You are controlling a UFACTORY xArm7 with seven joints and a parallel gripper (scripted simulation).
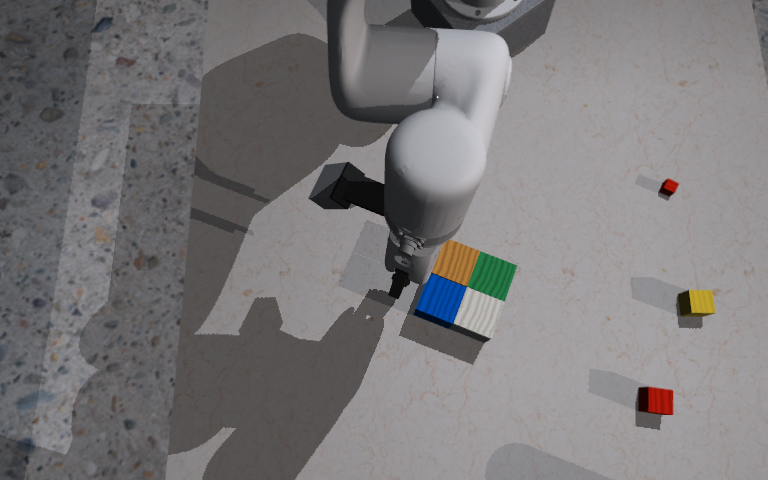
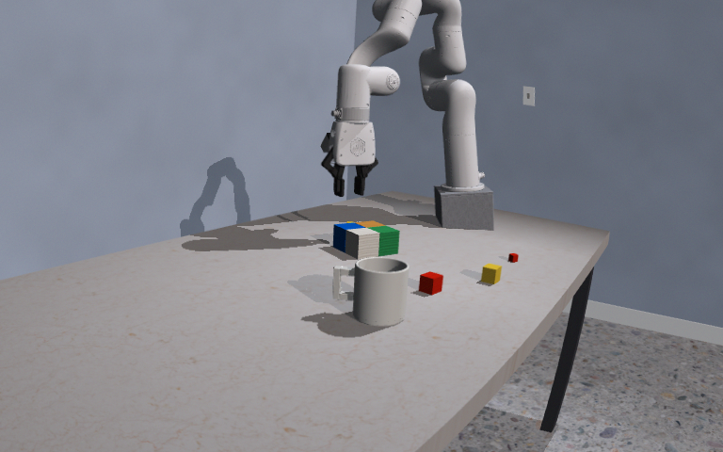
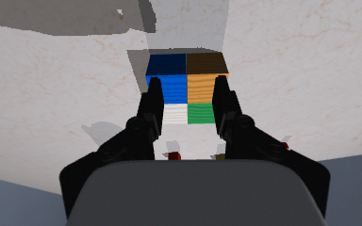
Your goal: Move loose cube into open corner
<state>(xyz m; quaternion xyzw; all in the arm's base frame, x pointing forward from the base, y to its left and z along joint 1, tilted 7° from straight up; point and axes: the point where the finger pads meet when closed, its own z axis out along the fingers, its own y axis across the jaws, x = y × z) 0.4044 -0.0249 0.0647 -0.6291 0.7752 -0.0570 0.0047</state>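
Four cubes sit together as a tight square on the table: blue [image 1: 440, 299], orange [image 1: 455, 262], green [image 1: 492, 275] and white [image 1: 478, 314], faces touching. In the exterior view the square [image 2: 366, 237] lies behind the mug. My gripper [image 2: 349, 186] hangs well above the table, above and just behind the square on its blue and orange side; it also shows in the overhead view [image 1: 398, 285]. In the wrist view the fingers stand partly apart with nothing between them, and the blue [image 3: 172, 88] and orange [image 3: 201, 88] cubes show below the gap.
A grey mug [image 2: 379, 290] stands in front of the square. A red cube [image 2: 430, 282], a yellow cube [image 2: 490, 273] and a tiny red cube [image 2: 512, 257] lie to the right. The arm's base [image 2: 463, 207] stands at the back.
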